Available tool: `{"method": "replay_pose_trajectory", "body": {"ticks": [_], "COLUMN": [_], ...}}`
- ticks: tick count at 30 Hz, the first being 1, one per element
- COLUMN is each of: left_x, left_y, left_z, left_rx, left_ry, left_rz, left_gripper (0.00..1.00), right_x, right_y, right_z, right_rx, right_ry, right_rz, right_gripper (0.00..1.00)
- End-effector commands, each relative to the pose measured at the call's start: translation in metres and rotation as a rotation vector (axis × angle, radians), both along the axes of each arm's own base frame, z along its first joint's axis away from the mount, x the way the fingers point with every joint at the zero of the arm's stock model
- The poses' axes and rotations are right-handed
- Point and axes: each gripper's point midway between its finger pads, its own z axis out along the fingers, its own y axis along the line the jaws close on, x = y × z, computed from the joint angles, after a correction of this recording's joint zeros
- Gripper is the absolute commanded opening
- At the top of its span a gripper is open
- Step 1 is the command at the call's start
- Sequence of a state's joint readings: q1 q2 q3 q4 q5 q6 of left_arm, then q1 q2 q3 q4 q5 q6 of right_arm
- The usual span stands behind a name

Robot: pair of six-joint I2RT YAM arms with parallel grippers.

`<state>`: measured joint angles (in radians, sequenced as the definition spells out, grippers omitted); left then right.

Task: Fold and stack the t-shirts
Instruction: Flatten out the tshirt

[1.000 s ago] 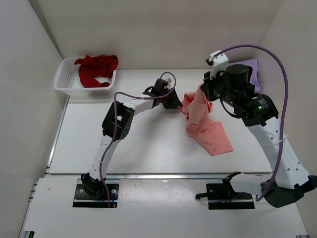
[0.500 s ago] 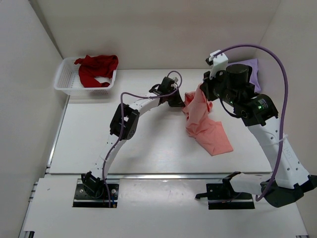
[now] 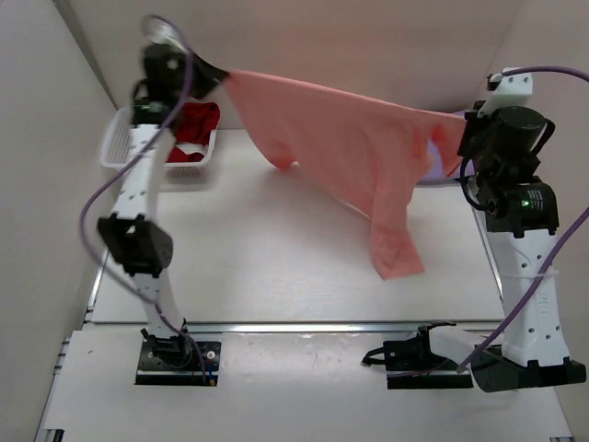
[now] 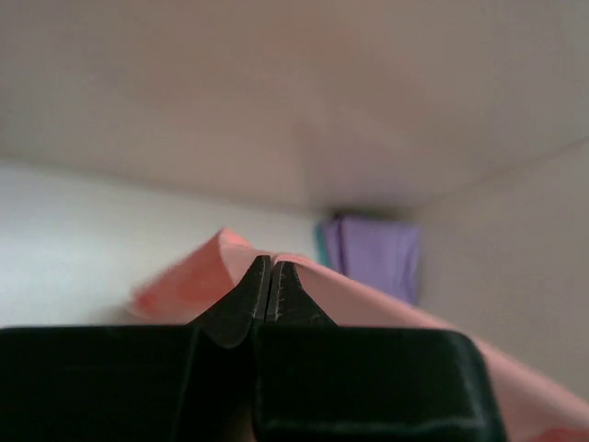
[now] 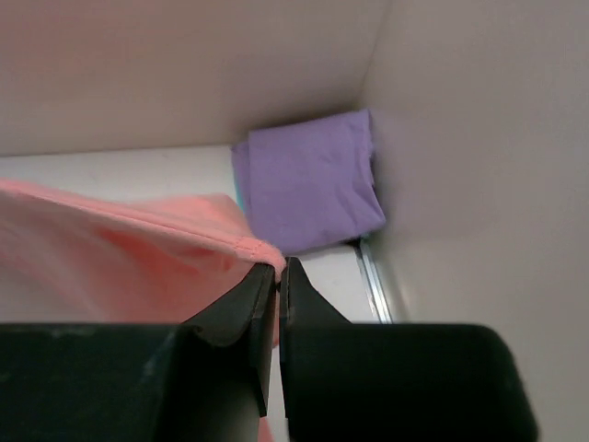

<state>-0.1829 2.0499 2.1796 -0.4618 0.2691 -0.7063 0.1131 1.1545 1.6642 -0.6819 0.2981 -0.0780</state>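
Observation:
A salmon-pink t-shirt [image 3: 354, 147] hangs stretched in the air between both arms, one sleeve drooping toward the table. My left gripper [image 3: 219, 74], raised high at the back left, is shut on one corner of it [image 4: 221, 253]. At the back right my right gripper [image 3: 463, 124] is shut on the other corner [image 5: 248, 247]. A dark red t-shirt [image 3: 189, 124] lies in the white basket. The folded lavender-purple t-shirt [image 5: 313, 180] rests in the back right corner, with a thin teal edge [image 5: 238, 193] showing under it.
The white lattice basket [image 3: 118, 147] stands at the back left by the wall. White walls close in the table on the left, back and right. A metal rail [image 5: 373, 281] runs along the table's right edge.
The left gripper shut on the pink shirt's corner and swung up to the back left. The right arm moved right, and the crumpled shirt now hangs spread between them.

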Motion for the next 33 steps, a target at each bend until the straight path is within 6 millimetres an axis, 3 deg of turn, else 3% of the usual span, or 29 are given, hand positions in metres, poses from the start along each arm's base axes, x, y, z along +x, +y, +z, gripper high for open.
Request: {"method": "replay_pose_trajectory", "body": {"ticks": [1,4,5,7,8,10,11,16,18,20,22,24,26,27,28,29,32,33], "left_x": [-0.064,-0.110,-0.112,-0.140,-0.141,-0.150,-0.155,-0.154,-0.147,-0.139,-0.125,-0.106,-0.091,-0.080,-0.077,-0.067,-0.045,-0.038], "left_y": [0.071,0.085,0.087,0.097,0.097,0.097,0.095,0.100,0.105,0.104,0.101,0.090,0.082,0.077,0.073,0.068,0.059,0.056], "left_z": [0.165,0.212,0.201,0.226,0.218,0.226,0.238,0.252,0.247,0.235,0.213,0.179,0.147,0.124,0.117,0.103,0.077,0.066], "left_rx": [-0.037,-0.005,0.007,-0.028,-0.036,-0.064,-0.071,-0.090,-0.074,-0.073,-0.071,-0.067,-0.075,-0.073,-0.079,-0.071,-0.054,-0.054], "left_ry": [-0.334,-0.469,-0.449,-0.515,-0.491,-0.510,-0.538,-0.563,-0.547,-0.510,-0.457,-0.365,-0.277,-0.218,-0.195,-0.169,-0.111,-0.082], "left_rz": [0.122,0.165,0.187,0.219,0.221,0.211,0.200,0.213,0.221,0.218,0.206,0.167,0.132,0.108,0.087,0.075,0.039,0.024], "left_gripper": [0.00,0.00,0.00,0.00,0.00,0.00,0.00,0.00,0.00,0.00,0.00,0.00,0.00,0.00,0.00,0.00,0.00,0.00], "right_x": [-0.023,-0.039,-0.050,-0.058,-0.059,-0.057,-0.064,-0.068,-0.066,-0.052,-0.034,-0.008,0.027,0.034,0.052,0.063,0.093,0.095], "right_y": [-0.011,-0.001,-0.002,-0.003,0.001,0.003,0.005,0.015,0.013,0.012,0.027,0.048,0.065,0.075,0.084,0.093,0.092,0.085], "right_z": [0.089,0.127,0.143,0.160,0.169,0.181,0.201,0.215,0.213,0.202,0.179,0.147,0.096,0.084,0.055,0.039,0.001,0.006], "right_rx": [-0.062,-0.099,-0.082,-0.095,-0.091,-0.087,-0.078,-0.050,-0.033,-0.012,0.008,0.034,0.065,0.089,0.113,0.125,0.113,0.105], "right_ry": [-0.295,-0.413,-0.467,-0.508,-0.519,-0.542,-0.596,-0.637,-0.628,-0.588,-0.501,-0.392,-0.210,-0.170,-0.081,-0.034,0.071,0.059], "right_rz": [-0.029,-0.009,-0.021,-0.018,0.004,0.033,0.071,0.157,0.169,0.177,0.263,0.332,0.388,0.429,0.447,0.467,0.424,0.387], "right_gripper": [0.00,0.00,0.00,0.00,0.00,0.00,0.00,0.00,0.00,0.01,0.00,0.00,0.00,0.00,0.00,0.00,0.00,0.00]}}
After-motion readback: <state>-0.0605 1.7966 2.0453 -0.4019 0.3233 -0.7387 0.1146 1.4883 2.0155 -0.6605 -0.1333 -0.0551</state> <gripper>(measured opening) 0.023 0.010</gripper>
